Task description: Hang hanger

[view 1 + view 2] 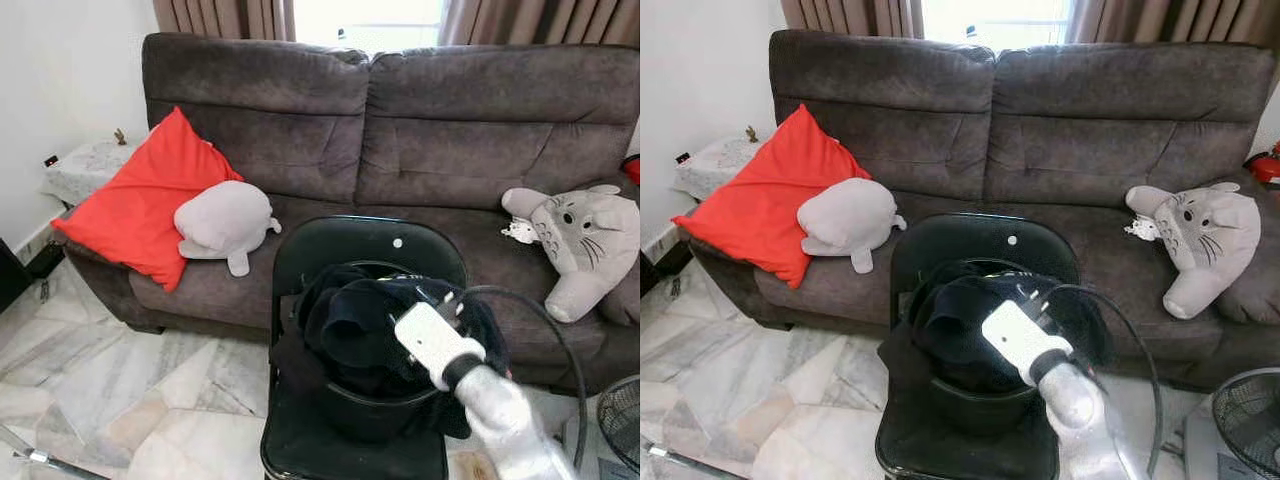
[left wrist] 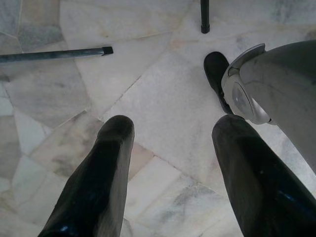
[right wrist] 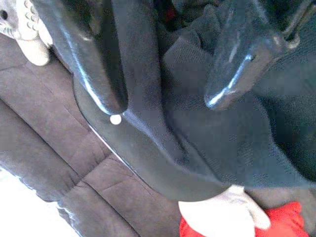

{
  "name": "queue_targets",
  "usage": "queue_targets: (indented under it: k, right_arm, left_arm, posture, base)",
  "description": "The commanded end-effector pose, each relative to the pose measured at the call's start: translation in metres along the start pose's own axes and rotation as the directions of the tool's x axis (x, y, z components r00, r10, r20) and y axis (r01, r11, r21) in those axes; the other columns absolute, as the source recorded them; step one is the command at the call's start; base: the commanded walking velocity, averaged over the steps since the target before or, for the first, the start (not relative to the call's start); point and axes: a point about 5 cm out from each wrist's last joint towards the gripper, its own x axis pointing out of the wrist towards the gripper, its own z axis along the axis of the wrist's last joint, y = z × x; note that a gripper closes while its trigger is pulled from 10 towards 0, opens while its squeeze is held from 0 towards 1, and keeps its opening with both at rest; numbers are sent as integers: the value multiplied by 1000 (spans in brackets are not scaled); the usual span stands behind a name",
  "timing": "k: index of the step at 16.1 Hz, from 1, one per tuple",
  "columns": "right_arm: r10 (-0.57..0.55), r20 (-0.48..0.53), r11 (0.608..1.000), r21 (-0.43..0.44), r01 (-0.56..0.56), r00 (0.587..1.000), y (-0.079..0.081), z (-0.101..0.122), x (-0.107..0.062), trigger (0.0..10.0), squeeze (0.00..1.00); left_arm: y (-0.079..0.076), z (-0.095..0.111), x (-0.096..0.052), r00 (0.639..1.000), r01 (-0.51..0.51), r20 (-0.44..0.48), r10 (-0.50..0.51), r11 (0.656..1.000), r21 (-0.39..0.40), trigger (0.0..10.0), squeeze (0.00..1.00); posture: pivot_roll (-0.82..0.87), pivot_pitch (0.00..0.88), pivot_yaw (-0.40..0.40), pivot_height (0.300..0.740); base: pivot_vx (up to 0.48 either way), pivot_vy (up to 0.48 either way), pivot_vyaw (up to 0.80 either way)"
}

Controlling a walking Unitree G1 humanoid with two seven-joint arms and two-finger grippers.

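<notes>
Right wrist view: right gripper [image 3: 165,81], fingers apart, just above dark clothes [image 3: 237,143].

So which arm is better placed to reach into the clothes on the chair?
Right. The right gripper is over the dark clothes on the chair, fingers open. The left gripper points at the floor.

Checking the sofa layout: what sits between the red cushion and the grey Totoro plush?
In the left eye view, a pale grey seal plush leans on the red cushion; from it to the Totoro plush, bare sofa, partly hidden by the chair.
</notes>
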Motion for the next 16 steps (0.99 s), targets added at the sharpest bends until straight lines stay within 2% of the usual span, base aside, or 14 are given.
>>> queue_targets:
  k: [1,2,3,11,16]
  right_arm:
    - [-34,-23,996,-78,33,999,3,-8,0,10000,1000]
    - [-45,-47,990,-138,38,998,7,-18,1,10000,0]
    - [-47,-50,995,-91,42,998,10,-21,2,10000,0]
    - [-57,-101,989,-138,43,993,18,-43,10,10000,0]
    - [-89,-45,978,-192,79,995,13,-42,23,10000,0]
  left_arm:
    - [3,-3,-1,1000,-6,-15,6,1000,-1,10000,0]
    - [3,-2,-1,1000,-6,-14,6,1000,-1,10000,0]
    - [3,-2,-1,1000,-5,-13,5,1000,-1,10000,0]
    - [3,-2,0,1000,-7,-12,7,1000,-5,10000,0]
    - [3,-2,-1,1000,-11,-9,11,1000,-7,10000,0]
  posture:
    - [33,7,50,740]
    - [36,6,50,740]
    - [37,5,49,740]
    - [45,8,46,740]
    - [49,10,47,740]
  base:
    - [0,0,0]
    - [0,0,0]
    - [0,0,0]
    - [0,0,0]
    - [0,0,0]
